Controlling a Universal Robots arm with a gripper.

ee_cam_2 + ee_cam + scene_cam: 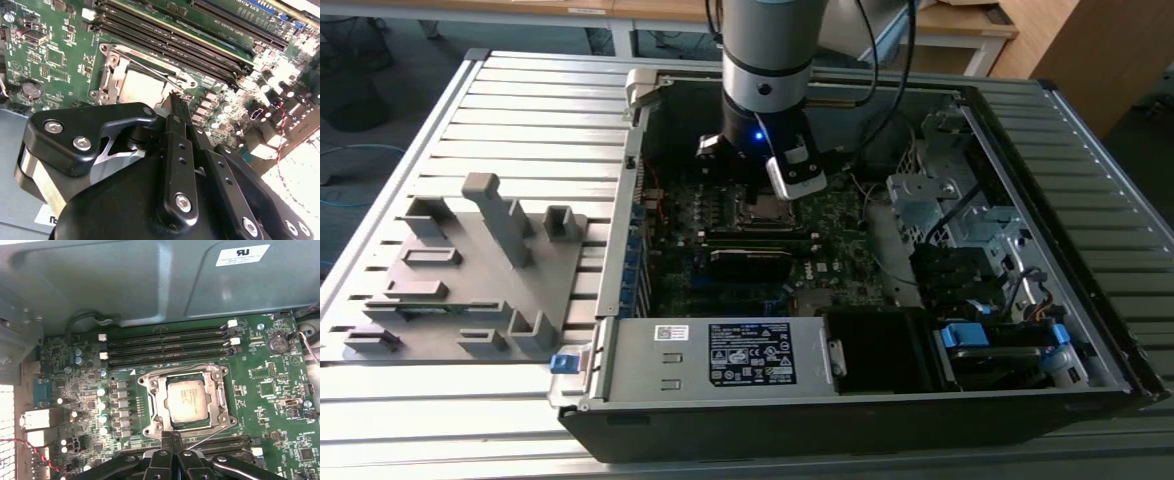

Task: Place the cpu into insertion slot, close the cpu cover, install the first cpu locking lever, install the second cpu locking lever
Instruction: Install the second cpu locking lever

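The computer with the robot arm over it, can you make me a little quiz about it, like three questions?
1. True or false: the cpu already sits in its socket.
2. In the first wrist view, the pincer tips are: A) pressed together, B) spread wide, C) holding a screw?
3. Fill in: the silver cpu cover lies ____ around the chip.

Key: 1 true. 2 A; they sit beside a thin wire lever at the socket's edge. 3 flat; it frames the chip.
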